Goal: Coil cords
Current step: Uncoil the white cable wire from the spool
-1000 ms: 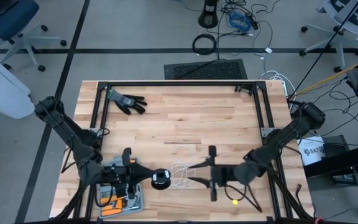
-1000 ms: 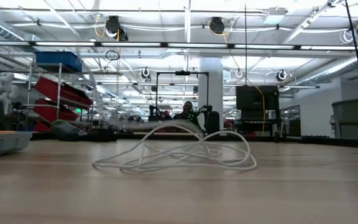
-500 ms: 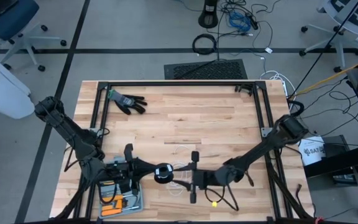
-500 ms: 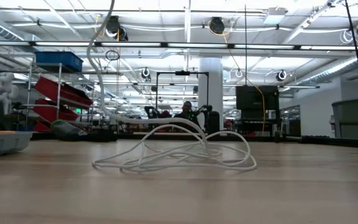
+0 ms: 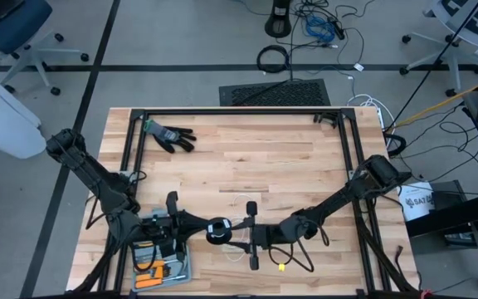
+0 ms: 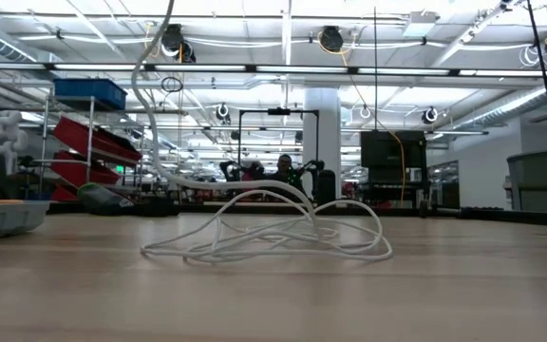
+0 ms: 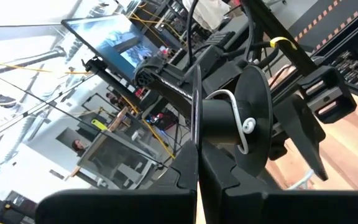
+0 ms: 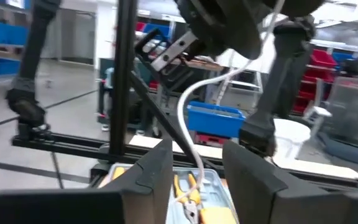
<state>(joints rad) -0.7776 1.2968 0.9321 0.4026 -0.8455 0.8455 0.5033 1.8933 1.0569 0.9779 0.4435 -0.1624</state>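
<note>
A small black spool (image 5: 217, 230) is held above the table near its near edge, in my left gripper (image 5: 199, 227), which is shut on it. A thin white cord (image 5: 239, 243) lies in loose loops on the wood just right of the spool. One strand (image 6: 145, 90) rises from the loops (image 6: 273, 237) toward the spool. The cord's end (image 7: 244, 124) pokes out at the spool's hub. My right gripper (image 5: 244, 232) is open right beside the spool. The rising strand (image 8: 191, 134) runs between its fingers; I cannot tell whether it touches them. My left gripper pinches the rim of the spool's upper flange (image 7: 197, 118) between its two fingers, which close on the thin disc edge-on. The fingers come level from the table's left. The spool is lifted clear of the table, its axis roughly upright.
A black glove (image 5: 170, 135) lies at the far left of the table. A tray with orange-handled tools (image 5: 158, 264) sits at the near left under my left arm. A black metal frame (image 5: 239, 112) borders the table. A small yellow item (image 5: 280, 267) lies under my right arm.
My right gripper has gone toward the table's left edge, up to the spool. My left gripper has held the spool at about the same height, and one strand of the cord has lifted off the table toward it while the loops have stayed where they were.
</note>
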